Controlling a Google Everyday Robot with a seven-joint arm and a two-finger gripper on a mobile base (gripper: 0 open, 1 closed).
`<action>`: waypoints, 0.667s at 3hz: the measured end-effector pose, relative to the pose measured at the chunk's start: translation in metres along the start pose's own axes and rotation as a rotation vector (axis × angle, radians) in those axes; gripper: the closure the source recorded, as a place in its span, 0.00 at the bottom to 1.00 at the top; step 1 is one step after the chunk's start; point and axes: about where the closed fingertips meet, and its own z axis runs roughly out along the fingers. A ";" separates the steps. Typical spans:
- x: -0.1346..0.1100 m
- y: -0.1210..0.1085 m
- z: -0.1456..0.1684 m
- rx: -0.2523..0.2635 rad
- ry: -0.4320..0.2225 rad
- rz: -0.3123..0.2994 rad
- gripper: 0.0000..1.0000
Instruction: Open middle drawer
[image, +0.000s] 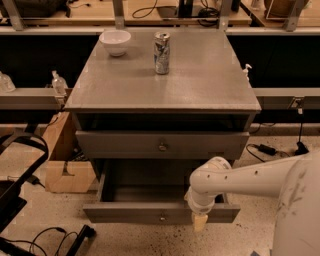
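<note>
Far to the gripper's left and a little above it, a wooden box (70, 177) sits on the floor beside the cabinet. High above and left of the gripper, a white bowl (115, 41) and a can (161, 46) stand well apart from it on the cabinet top (165, 92). Neither has any part in this job.

Directly above and left of the gripper is the taller-fronted drawer (115, 145), its knob (162, 146) untouched. It is not the one we want. The middle drawer (125, 213) lies below it, drawn well out of the cabinet so that we look down into its bare inside. Its front panel runs leftward from the gripper, and its small knob (161, 218) sits just left of the gripper, apart from it.

The gripper (200, 221) hangs at the front edge of this drawer, right of centre, pointing down over the panel. It has let go of the edge. The white arm (250, 177) runs off to its right.

We judge the opening to be done, or all but done, with the pull at its end. The next move calls for lifting up and away towards the arm's side. We must not nudge the panel back in.
</note>
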 end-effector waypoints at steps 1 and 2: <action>0.000 0.001 0.000 -0.001 0.000 0.000 0.00; 0.000 0.001 0.001 -0.001 0.000 0.000 0.00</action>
